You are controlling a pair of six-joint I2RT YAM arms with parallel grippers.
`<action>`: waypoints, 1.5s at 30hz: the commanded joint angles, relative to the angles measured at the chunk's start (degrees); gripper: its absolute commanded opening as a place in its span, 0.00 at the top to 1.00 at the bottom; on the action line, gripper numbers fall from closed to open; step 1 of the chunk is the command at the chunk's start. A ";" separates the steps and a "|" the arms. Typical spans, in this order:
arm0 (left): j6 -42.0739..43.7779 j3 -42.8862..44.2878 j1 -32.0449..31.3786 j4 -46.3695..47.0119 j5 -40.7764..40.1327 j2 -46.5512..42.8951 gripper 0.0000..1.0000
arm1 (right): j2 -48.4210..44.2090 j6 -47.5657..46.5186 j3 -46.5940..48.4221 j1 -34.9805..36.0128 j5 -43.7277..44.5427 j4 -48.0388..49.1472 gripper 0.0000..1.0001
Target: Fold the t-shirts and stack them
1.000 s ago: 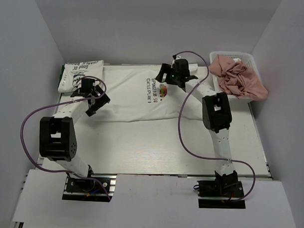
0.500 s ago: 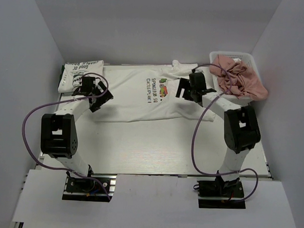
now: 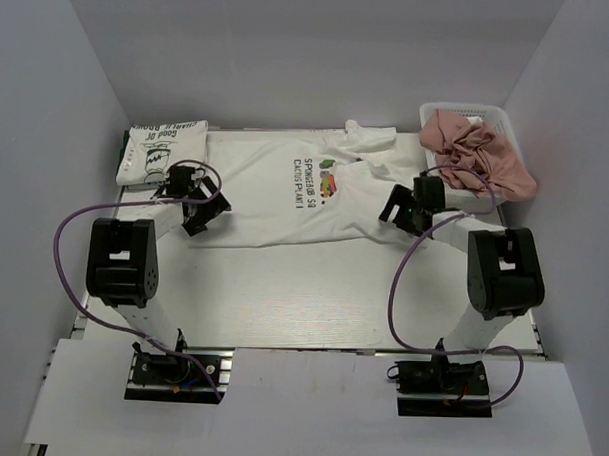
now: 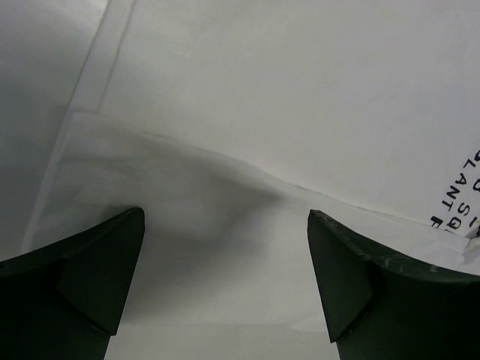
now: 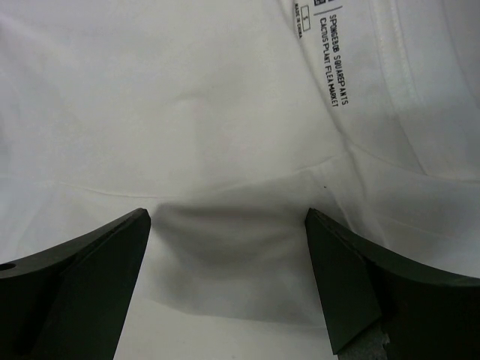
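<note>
A white t-shirt with a colourful cartoon print (image 3: 276,192) lies spread across the middle of the table, one sleeve bunched at the back (image 3: 370,136). A second white t-shirt with a black drawing and lettering (image 3: 164,151) lies folded at the back left. My left gripper (image 3: 199,216) is open, low over the spread shirt's left edge; its fabric (image 4: 225,142) lies between the open jaws of the left gripper (image 4: 225,217). My right gripper (image 3: 399,205) is open at the shirt's right side, its jaws (image 5: 227,216) over white fabric near the neck label (image 5: 330,52).
A white basket (image 3: 496,120) holding crumpled pink cloth (image 3: 479,154) stands at the back right. The enclosure walls rise close on the left, back and right. The table's near edge (image 3: 300,343) runs just beyond the arm bases.
My right gripper has moved from the shirt's back middle to its right side and nearer. My left gripper has shifted slightly nearer and right onto the shirt's left edge. The back sleeve now lies uncovered.
</note>
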 commanded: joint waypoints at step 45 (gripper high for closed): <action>-11.20 -21.07 -0.50 -19.42 -7.92 -15.71 0.00 | -34.46 -0.57 -15.23 1.60 -12.70 -10.51 0.10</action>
